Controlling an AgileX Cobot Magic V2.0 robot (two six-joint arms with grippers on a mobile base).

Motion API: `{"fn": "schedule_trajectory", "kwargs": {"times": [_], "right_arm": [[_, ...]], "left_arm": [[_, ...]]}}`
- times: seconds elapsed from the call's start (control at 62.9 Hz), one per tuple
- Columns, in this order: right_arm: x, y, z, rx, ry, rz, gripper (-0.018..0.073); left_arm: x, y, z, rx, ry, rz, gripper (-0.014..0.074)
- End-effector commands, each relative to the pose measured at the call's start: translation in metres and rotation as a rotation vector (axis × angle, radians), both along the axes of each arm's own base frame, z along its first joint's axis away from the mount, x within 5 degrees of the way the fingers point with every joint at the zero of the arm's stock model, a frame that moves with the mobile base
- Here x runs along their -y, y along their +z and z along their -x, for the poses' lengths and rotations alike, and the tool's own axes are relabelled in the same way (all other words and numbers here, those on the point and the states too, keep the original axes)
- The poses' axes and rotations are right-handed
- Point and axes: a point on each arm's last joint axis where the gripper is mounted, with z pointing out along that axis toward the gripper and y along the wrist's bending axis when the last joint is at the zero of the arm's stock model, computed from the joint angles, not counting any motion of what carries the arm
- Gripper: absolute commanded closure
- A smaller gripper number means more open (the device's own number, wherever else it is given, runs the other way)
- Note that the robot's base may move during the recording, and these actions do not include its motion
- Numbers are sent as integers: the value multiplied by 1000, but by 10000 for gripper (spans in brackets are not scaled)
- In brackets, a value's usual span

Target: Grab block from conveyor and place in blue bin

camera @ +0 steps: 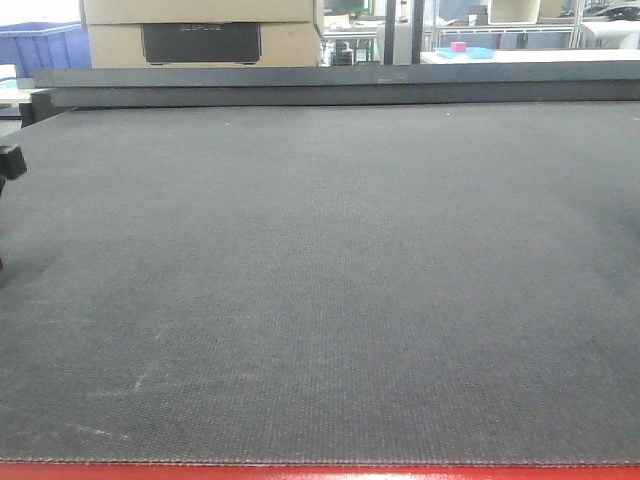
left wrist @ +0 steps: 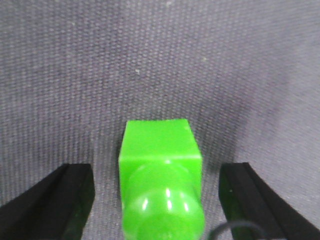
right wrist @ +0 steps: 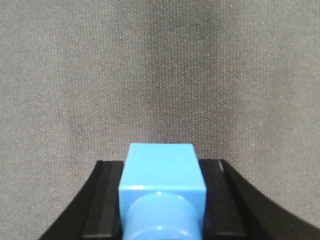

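Left tool (left wrist: 156, 172) is released: its two black fingers (left wrist: 60, 200) stand wide apart at 8 and 4 o'clock of the left wrist view. A green block (left wrist: 157, 142), part of the tool, sits between them, touching neither, with grey belt showing on both sides. A rounded, glossy green part lies against the block's near face at 6 o'clock. Whether the block rests on the belt cannot be told. Right tool (right wrist: 161, 169) is clenched about a blue block (right wrist: 160, 160) of its own, its black pads (right wrist: 107, 200) flush against both sides, with woven belt behind. In the front view the conveyor (camera: 320, 280) fills the picture, its red frame (camera: 320, 472) running along 6 o'clock. A black part (camera: 10, 162) juts in at 9 o'clock. A blue bin (camera: 40, 45) stands beyond the belt's far edge at 11 o'clock, beside cardboard boxes (camera: 200, 35) at 12.
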Motion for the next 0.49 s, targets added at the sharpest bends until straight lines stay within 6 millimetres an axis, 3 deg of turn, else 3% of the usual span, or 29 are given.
{"fn": "schedule_trajectory", "kwargs": {"times": [0.0,0.477], "right_arm": [[2,3,1,23,1,3,721],[2,3,-1,39,-1,2,721]], "left_arm": [[1,1,-1,12,11,8,176],[-1,-8,4,-5,5,-5,270]]}}
